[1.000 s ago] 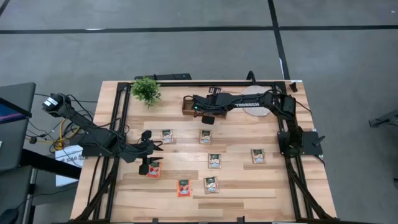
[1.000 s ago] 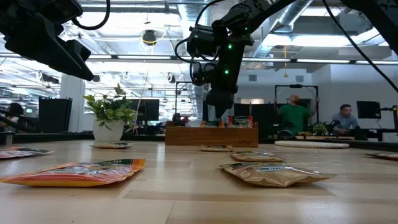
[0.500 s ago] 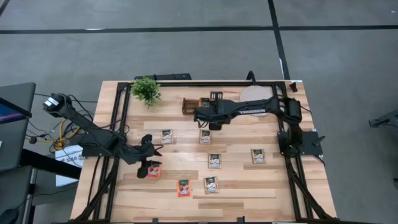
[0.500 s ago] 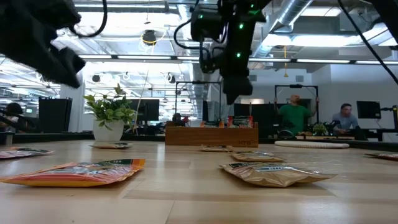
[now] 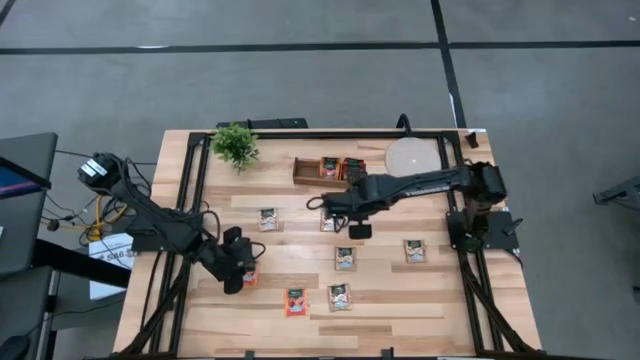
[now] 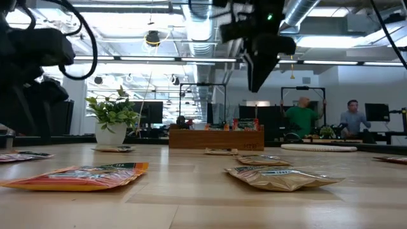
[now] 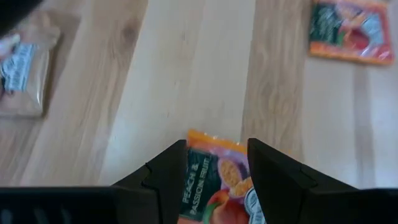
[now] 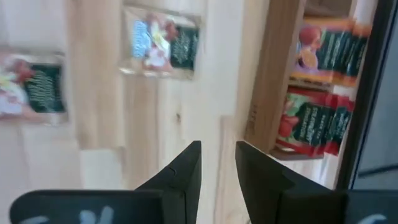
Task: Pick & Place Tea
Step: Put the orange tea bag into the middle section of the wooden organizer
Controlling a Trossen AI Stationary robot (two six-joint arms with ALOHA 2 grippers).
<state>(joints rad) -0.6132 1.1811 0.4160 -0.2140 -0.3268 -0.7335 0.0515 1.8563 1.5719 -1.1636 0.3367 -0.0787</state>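
Several tea sachets lie flat on the wooden table, among them pale ones (image 5: 268,218) (image 5: 345,258) (image 5: 415,250) and an orange one (image 5: 296,300). My left gripper (image 5: 241,272) hangs open low over another orange sachet (image 7: 217,180), one finger on either side of it (image 7: 217,146); I cannot see it touching. My right gripper (image 5: 335,208) hangs high over the middle of the table (image 6: 255,86), pointing down. Its fingers (image 8: 217,168) stand slightly apart with nothing between them. The wooden tray (image 5: 303,171) at the far side holds red and orange sachets (image 8: 311,121).
A small potted plant (image 5: 235,145) stands at the far left and a round pale disc (image 5: 410,155) lies at the far right, beside the tray. A black frame runs along the table's left, right and far edges. People stand in the room beyond (image 6: 300,117).
My right gripper has left the tray, moved toward the near edge and risen, uncovering the sachets in the tray. My left gripper has sunk and turned over the orange sachet at the left. No sachet on the table has moved.
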